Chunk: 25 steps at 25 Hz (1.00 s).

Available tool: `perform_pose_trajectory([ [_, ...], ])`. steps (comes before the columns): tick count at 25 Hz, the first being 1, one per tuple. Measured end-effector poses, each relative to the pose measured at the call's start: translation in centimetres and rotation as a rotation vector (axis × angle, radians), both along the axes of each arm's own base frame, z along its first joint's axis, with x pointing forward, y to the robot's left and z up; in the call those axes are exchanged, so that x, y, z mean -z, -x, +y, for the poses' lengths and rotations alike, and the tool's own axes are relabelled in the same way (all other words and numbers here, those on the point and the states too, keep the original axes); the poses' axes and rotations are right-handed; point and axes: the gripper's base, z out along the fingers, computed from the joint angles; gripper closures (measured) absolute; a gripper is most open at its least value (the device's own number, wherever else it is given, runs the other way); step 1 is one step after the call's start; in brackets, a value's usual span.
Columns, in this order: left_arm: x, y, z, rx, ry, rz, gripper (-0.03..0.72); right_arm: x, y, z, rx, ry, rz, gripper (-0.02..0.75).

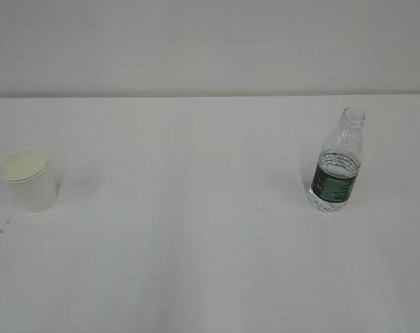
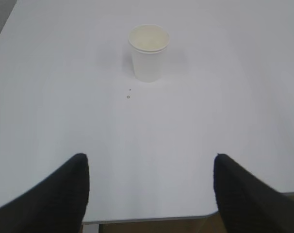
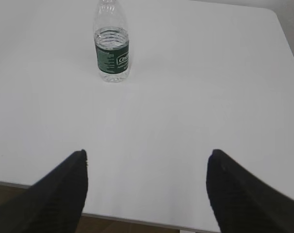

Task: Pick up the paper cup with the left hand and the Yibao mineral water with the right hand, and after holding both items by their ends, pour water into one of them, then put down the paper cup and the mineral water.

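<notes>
- The left hand (image 2: 149,191) has its two black fingers (image 2: 59,194) spread wide apart with nothing between them; they hang over the near edge of the worktop (image 2: 195,126), well short of the paper cup (image 2: 148,53).
- The right hand (image 3: 147,191) likewise shows its black fingers (image 3: 59,194) parted wide and empty, poised above the near edge of the worktop, well apart from the Yibao mineral water (image 3: 112,46).
- Neither hand appears in the exterior view.
- The paper cup stands upright on the worktop, mouth up, its pale cream inside visible; in the exterior view it sits far to the left of the bottle, near the picture's left border.
- Just on the near side of the cup lie two tiny dark specks (image 2: 128,96) on the white surface.
- The Yibao mineral water stands upright and uncapped, clear ribbed plastic with a dark green label around its lower half; the water level reaches about the top of the label.
- The worktop is plain matte white with rounded corners; under its near edge a brownish floor (image 3: 21,204) shows.
- Behind the worktop, in the exterior view, rises a bare pale grey wall (image 1: 210,45).
</notes>
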Motion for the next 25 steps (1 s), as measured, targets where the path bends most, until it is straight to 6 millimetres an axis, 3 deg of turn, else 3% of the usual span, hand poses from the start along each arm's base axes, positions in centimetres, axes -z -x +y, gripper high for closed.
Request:
perform_pose_trajectory([
  [25, 0.00, 0.00, 0.00, -0.001, 0.001, 0.000, 0.106, 0.00, 0.00, 0.00, 0.000, 0.000, 0.000, 0.165],
])
